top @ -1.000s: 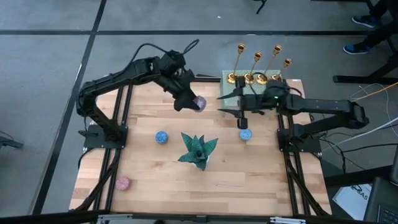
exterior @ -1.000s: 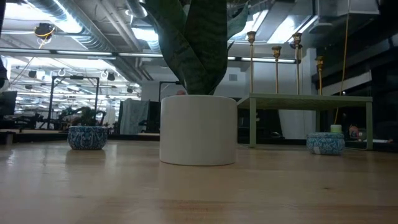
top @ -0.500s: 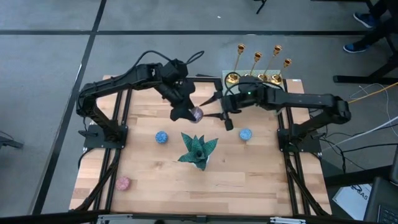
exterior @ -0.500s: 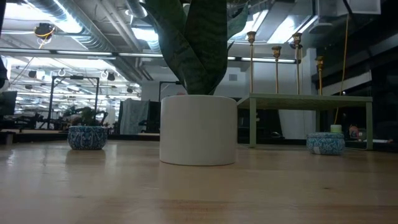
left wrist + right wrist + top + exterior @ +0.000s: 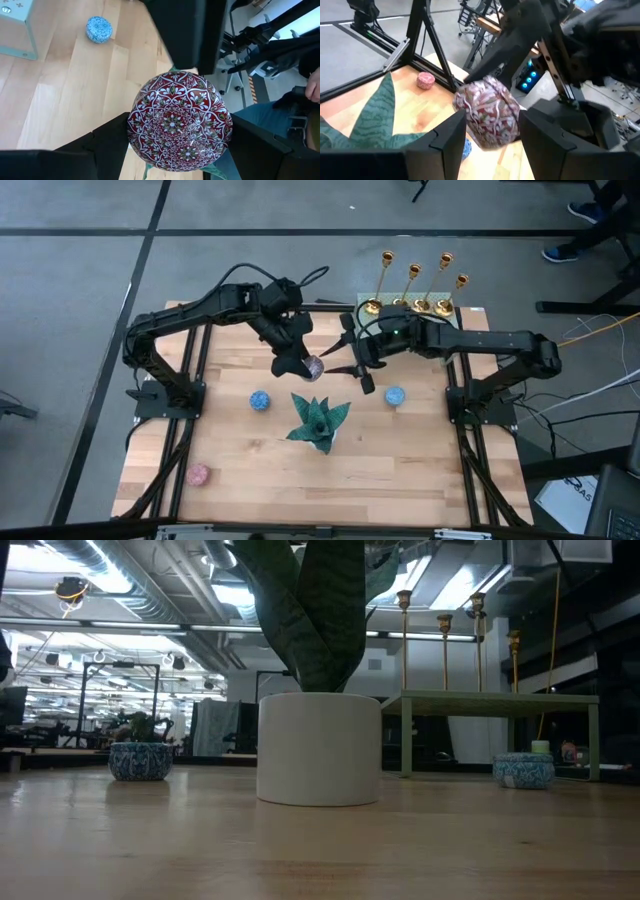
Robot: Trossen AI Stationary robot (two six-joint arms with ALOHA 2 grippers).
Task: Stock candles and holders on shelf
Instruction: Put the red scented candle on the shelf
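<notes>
Pinching the mauve candle [image 5: 316, 366], the left pincer [image 5: 303, 365] faces the spread right pincer [image 5: 352, 364] above the table [image 5: 230, 450].

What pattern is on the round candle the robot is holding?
The candle has a dark red and white floral mandala pattern, clearest in the left wrist view.

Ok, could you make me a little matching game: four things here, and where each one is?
1. red-patterned round candle
2. pink speckled round candle
3. four slim gold candlesticks
4. teal spiky plant-shaped ornament

A. middle of the wooden table
B. on the pale green perforated shelf
C. gripped in the left hand
D. near a table corner, left arm's side

Pairs: 1-C, 2-D, 3-B, 4-A
</notes>
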